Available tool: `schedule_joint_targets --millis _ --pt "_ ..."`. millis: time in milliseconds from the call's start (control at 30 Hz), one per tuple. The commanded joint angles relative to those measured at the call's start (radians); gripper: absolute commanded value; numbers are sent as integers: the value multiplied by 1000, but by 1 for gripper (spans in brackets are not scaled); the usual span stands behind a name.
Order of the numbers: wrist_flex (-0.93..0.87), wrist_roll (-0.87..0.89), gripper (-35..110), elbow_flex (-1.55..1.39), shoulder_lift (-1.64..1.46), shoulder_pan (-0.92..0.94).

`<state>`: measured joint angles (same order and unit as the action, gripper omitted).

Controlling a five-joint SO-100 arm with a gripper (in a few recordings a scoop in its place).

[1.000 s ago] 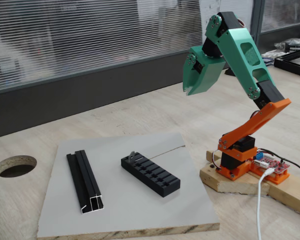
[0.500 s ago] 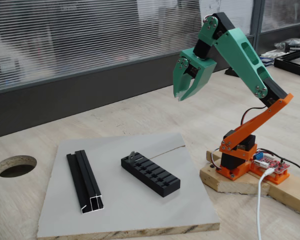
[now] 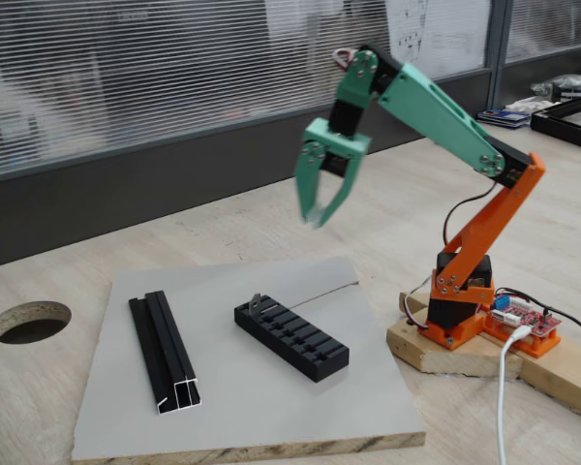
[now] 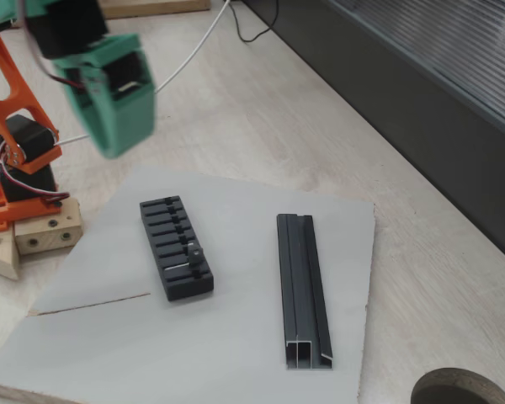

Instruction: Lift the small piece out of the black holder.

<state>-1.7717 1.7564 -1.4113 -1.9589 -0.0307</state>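
The green claw (image 3: 318,215) hangs in the air above the far edge of the grey board (image 3: 271,407), its fingers pointing down and parted by a narrow gap, with nothing between them. In the other fixed view the claw (image 4: 114,143) is blurred, so the gap cannot be judged there.

The black holder (image 3: 292,336) lies flat near the middle of the board, set at a slant to its edges, well below and apart from the claw. The small piece (image 3: 259,302) stands in the slot at the holder's far end in this view, a thin grey sliver poking up above the top; in the other fixed view it seems to be the small dark stub (image 4: 196,252) at the holder's (image 4: 175,246) near end.

Toward the board's left edge lies a longer black grooved rail (image 3: 163,351) with a silvery end, well apart from the holder. The board rests on a pale wooden desk (image 3: 39,407) with a round hole (image 3: 29,320) near its left edge.
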Motion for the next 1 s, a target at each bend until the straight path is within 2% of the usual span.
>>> schedule_joint_targets --millis 0,467,633,967 --pt "103 17 5 0 8 -51" --pt "133 20 5 8 104 -52" --pt "133 34 5 11 178 -109" --pt "135 453 5 11 275 -138"
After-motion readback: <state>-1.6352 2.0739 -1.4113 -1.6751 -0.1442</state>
